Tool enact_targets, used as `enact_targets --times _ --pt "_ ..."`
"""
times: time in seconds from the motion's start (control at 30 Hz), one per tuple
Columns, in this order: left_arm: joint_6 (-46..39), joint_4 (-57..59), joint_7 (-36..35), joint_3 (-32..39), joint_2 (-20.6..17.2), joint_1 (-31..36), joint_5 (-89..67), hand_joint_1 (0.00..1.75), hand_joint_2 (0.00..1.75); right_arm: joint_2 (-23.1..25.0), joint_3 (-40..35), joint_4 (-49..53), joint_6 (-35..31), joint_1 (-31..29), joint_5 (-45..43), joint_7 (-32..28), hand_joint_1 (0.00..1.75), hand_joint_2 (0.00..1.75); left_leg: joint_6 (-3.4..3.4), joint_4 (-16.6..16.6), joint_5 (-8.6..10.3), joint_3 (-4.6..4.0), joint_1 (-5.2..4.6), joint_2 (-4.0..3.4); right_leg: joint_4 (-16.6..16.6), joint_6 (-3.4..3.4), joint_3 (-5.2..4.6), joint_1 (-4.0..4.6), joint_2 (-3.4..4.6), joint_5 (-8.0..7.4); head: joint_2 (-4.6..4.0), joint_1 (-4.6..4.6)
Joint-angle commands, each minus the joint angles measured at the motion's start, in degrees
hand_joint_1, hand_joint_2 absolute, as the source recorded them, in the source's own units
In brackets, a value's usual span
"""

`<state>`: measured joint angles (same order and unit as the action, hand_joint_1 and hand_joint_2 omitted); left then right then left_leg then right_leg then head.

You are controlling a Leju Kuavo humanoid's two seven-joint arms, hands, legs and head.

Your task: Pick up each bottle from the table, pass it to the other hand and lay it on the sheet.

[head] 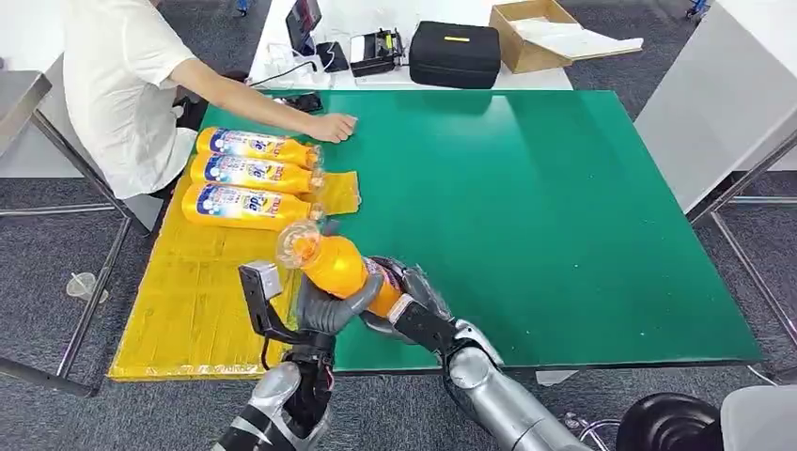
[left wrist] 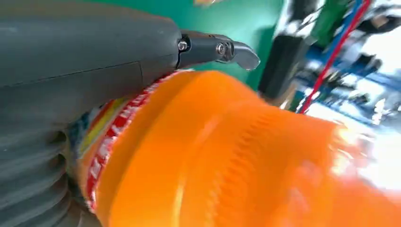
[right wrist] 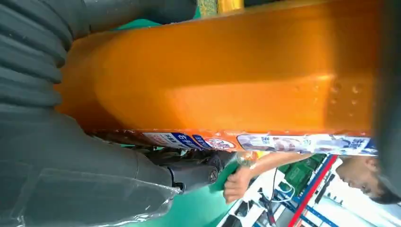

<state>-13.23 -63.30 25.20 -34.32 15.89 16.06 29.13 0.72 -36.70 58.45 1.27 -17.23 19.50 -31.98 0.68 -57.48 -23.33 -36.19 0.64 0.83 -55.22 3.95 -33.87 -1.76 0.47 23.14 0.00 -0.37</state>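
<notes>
Handover: we see both the left hand (head: 331,305) and right hand (head: 406,299) clasping the bottle (head: 334,263); next, the right should release.

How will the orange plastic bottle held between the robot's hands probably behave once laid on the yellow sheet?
The orange plastic bottle looks round-bodied, so it may roll. Full of orange liquid, it is probably heavy for its size. The three bottles already lying on the yellow sheet side by side suggest that it can settle.
</notes>
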Motion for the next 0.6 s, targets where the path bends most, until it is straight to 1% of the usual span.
enact_targets --times 0.03,0.07,0.1,0.13,0.17,0.2,0.23,0.3,0.33,0.37,0.53,0.6 --pt "-2.63 0.62 1.90 1.57 0.10 2.61 -2.00 0.05 1.75 -0.86 -4.05 0.05 1.07 -1.52 -0.52 0.58 1.75 1.75 0.00 -0.05 -0.12 0.22 0.01 -0.13 -0.03 -0.20 0.20 0.05 0.03 0.09 0.00 -0.02" --pt "-2.74 0.65 2.35 1.37 0.06 2.41 -2.61 1.48 1.75 -0.79 -4.02 -0.04 1.12 -1.54 -0.79 0.72 1.75 1.75 0.00 -0.01 -0.04 0.08 0.01 -0.08 0.00 -0.12 0.07 0.03 0.02 0.03 0.00 -0.02" --pt "-2.70 0.59 2.62 1.30 0.06 2.25 -2.84 1.75 1.75 -0.75 -3.87 -0.03 1.07 -1.49 -1.05 0.81 1.66 1.75 0.00 -0.02 -0.06 0.13 0.02 -0.08 0.00 -0.15 0.13 0.05 0.00 0.05 0.00 0.00" --pt "-2.41 0.28 2.84 1.26 0.03 1.80 -2.85 1.75 1.75 -0.52 -3.14 -0.01 1.03 -1.25 -1.95 1.06 1.01 1.75 0.00 -0.04 -0.11 0.21 0.01 -0.08 -0.03 -0.20 0.20 0.05 -0.02 0.10 0.00 -0.02" --pt "-2.04 -0.15 3.08 1.23 -0.07 1.45 -2.85 1.75 1.75 -0.29 -2.53 0.13 0.99 -0.99 -2.71 1.16 0.07 1.75 -0.01 -0.02 -0.08 0.17 0.01 -0.09 -0.01 -0.17 0.16 0.05 0.00 0.07 0.00 -0.02" --pt "-2.04 -0.15 3.08 1.23 -0.07 1.45 -2.85 1.75 1.75 -0.29 -2.53 0.13 0.99 -0.99 -2.71 1.16 0.07 1.75 0.00 0.01 -0.04 0.10 0.00 -0.06 0.01 -0.13 0.09 0.03 0.00 0.03 0.00 -0.02" --pt "-0.97 -1.03 2.87 1.35 -0.33 0.82 -2.19 1.75 1.75 0.11 -1.70 0.49 1.28 -0.61 -3.99 1.48 0.00 1.75 -0.01 -0.03 -0.13 0.26 0.02 -0.12 -0.01 -0.22 0.25 0.07 0.01 0.11 0.00 0.00" --pt "0.80 -1.42 1.79 1.46 -0.56 0.53 -0.90 1.75 1.75 0.23 -1.40 0.70 1.40 -0.54 -4.55 1.75 0.00 1.75 -0.01 0.02 -0.05 0.12 0.00 -0.11 0.02 -0.13 0.09 0.03 0.05 0.02 0.00 -0.02" --pt "2.34 -1.41 0.58 1.33 -0.83 0.46 0.12 1.75 1.75 0.37 -1.19 0.69 1.23 -0.59 -4.72 1.86 0.00 1.75 -0.01 -0.01 -0.13 0.25 0.03 -0.16 0.00 -0.21 0.22 0.07 0.06 0.09 0.00 -0.02" --pt "2.88 -1.12 0.20 1.19 -1.05 0.44 0.27 1.75 1.75 0.50 -0.91 0.60 1.02 -0.62 -4.95 2.02 0.00 1.75 -0.01 0.01 -0.08 0.17 0.01 -0.12 0.02 -0.17 0.15 0.05 0.03 0.05 0.00 -0.02" --pt "2.91 -0.73 0.20 1.18 -1.12 0.35 0.29 1.75 1.75 0.51 -0.82 0.54 0.98 -0.65 -4.99 2.04 0.00 1.75 0.00 0.00 -0.12 0.27 0.01 -0.15 0.02 -0.21 0.25 0.06 0.06 0.09 0.00 -0.02" --pt "2.91 -0.73 0.20 1.18 -1.12 0.35 0.29 1.75 1.75 0.51 -0.82 0.54 0.98 -0.65 -4.99 2.04 0.00 1.75 -0.01 0.03 -0.03 0.12 -0.01 -0.06 0.02 -0.13 0.11 0.02 0.00 0.03 0.00 -0.02"
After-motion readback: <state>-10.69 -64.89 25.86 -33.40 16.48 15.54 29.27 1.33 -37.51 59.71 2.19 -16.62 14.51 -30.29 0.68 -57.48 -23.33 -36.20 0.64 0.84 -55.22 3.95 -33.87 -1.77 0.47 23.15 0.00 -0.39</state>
